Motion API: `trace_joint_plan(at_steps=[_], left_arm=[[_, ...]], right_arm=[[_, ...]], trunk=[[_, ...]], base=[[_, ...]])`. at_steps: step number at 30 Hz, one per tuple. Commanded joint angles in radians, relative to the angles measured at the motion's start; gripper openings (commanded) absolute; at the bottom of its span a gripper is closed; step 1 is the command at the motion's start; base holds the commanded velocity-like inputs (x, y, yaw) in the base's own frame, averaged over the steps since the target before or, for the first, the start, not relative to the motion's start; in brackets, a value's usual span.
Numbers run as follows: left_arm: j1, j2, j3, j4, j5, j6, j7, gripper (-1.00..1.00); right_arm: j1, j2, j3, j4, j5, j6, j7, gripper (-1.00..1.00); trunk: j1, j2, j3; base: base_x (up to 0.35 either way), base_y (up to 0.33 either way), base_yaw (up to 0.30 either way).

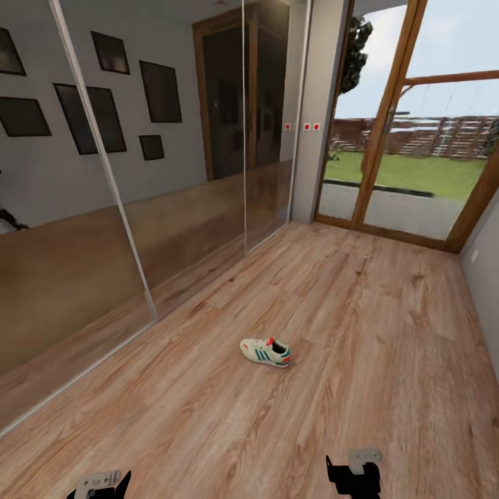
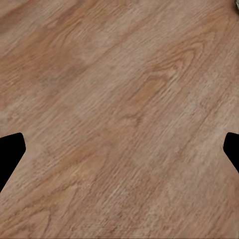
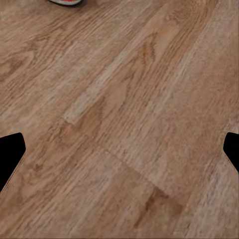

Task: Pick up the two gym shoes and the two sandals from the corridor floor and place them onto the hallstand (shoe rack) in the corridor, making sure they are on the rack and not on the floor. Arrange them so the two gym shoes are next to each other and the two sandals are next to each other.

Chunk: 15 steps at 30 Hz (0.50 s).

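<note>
A single gym shoe (image 1: 265, 352), white with green side stripes and red-orange patches at heel and tongue, is seen in the head view lying on its sole on the corridor floor (image 1: 360, 333), out in the open and well apart from the walls. A mirrored sliding wardrobe (image 1: 138, 208) runs along the left of the corridor, with dark picture frames (image 1: 90, 118) reflected in its panels, and a wood-framed glass door (image 1: 409, 138) closes the far end, a lawn and a fence being visible through it. The shoe lies well ahead of both arms, between their lines and somewhat nearer the right one. The left end effector (image 1: 100, 486) and the right end effector (image 1: 355, 471) are cut off by the lower edge of the head view, so their opening cannot be judged there. In the left wrist view, the left end effector (image 2: 119, 149) is shown with its two dark fingertips (image 2: 10, 154) spread to opposite edges, wood planks alone lying between them and nothing held. In the right wrist view, the right end effector (image 3: 119, 149) is likewise spread wide and empty over the planks, and a sliver of the gym shoe (image 3: 64, 2) is caught at the picture's edge, well apart from the fingertips (image 3: 10, 154).
</note>
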Motion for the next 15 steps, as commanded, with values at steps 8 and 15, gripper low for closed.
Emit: trace_joint_plan(at_steps=[8, 15], left_arm=[[-0.001, 0.000, 0.010, 0.001, -0.010, -0.004, -0.005, 1.00], [-0.001, 0.000, 0.010, 0.001, -0.010, -0.004, -0.005, 1.00]], right_arm=[[0.001, 0.000, 0.008, 0.000, -0.001, -0.002, -0.006, 1.00], [0.000, 0.000, 0.008, 0.001, -0.001, -0.002, -0.006, 1.00]], trunk=[[0.000, 0.000, -0.001], [0.000, 0.000, -0.001]], base=[[0.236, -0.189, 0.279], [0.168, -0.119, 0.279]])
